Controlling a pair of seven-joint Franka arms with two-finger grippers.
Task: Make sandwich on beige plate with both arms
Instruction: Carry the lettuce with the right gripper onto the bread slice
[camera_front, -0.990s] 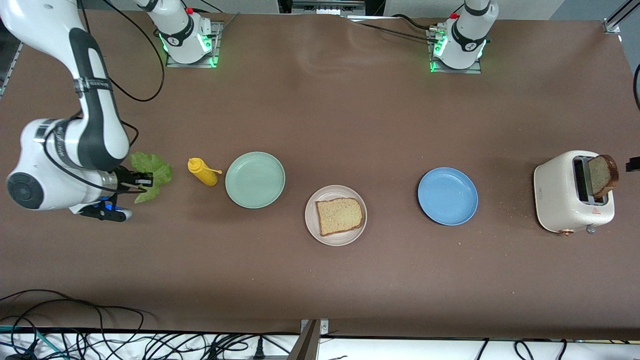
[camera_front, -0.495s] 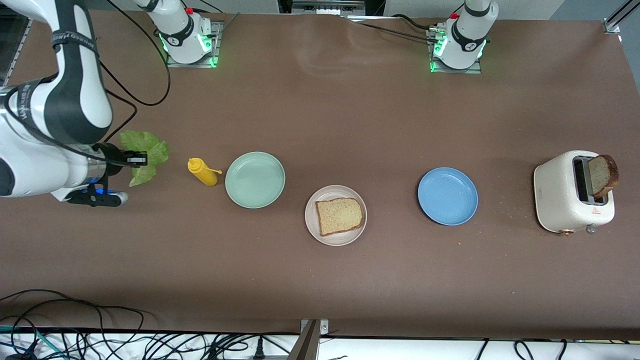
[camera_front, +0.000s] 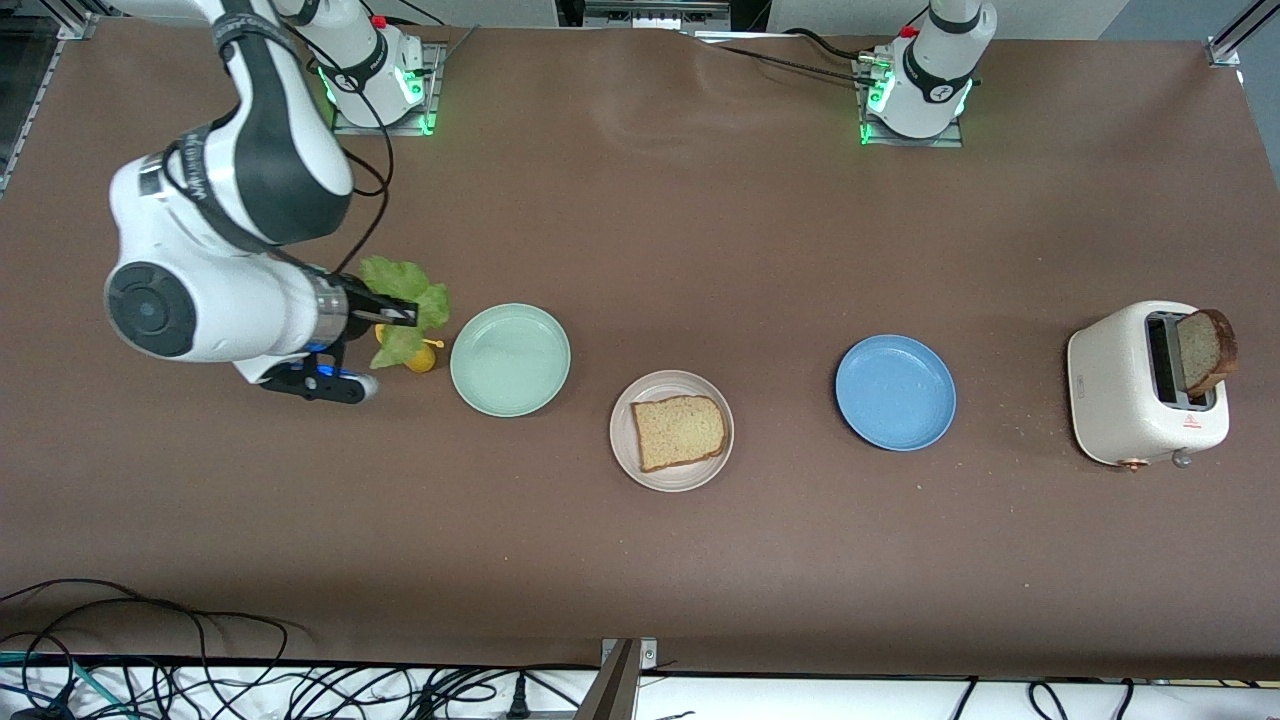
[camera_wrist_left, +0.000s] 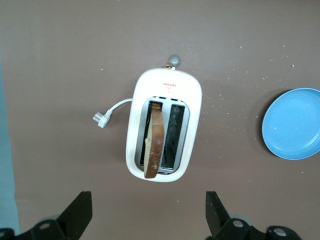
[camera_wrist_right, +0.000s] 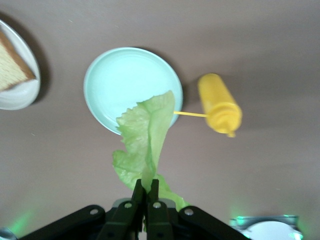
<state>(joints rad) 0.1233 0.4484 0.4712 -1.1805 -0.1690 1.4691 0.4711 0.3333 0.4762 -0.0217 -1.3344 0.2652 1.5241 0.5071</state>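
My right gripper (camera_front: 404, 316) (camera_wrist_right: 146, 186) is shut on a ruffled green lettuce leaf (camera_front: 403, 290) (camera_wrist_right: 148, 127), held in the air over the yellow bottle beside the mint-green plate. The beige plate (camera_front: 623, 455) (camera_wrist_right: 22, 95) lies near the table's middle with one tan bread slice (camera_front: 680, 432) (camera_wrist_right: 10, 65) on it. A second, browner slice (camera_front: 1206, 350) (camera_wrist_left: 154, 142) stands up out of the white toaster (camera_front: 1115, 385) (camera_wrist_left: 167, 87). My left gripper (camera_wrist_left: 147, 212) hangs open high over the toaster, nothing between its fingers; the front view does not show it.
A yellow squeeze bottle (camera_front: 422, 359) (camera_wrist_right: 219, 102) lies beside the mint-green plate (camera_front: 510, 360) (camera_wrist_right: 117, 77), partly under the lettuce. A blue plate (camera_front: 895, 392) (camera_wrist_left: 295, 122) sits between the beige plate and the toaster. The toaster's cord plug (camera_wrist_left: 100, 119) rests on the table.
The right arm has lifted the lettuce off the table and carried it toward the mint-green plate, now over the yellow bottle. Plates, bread and toaster have not moved.
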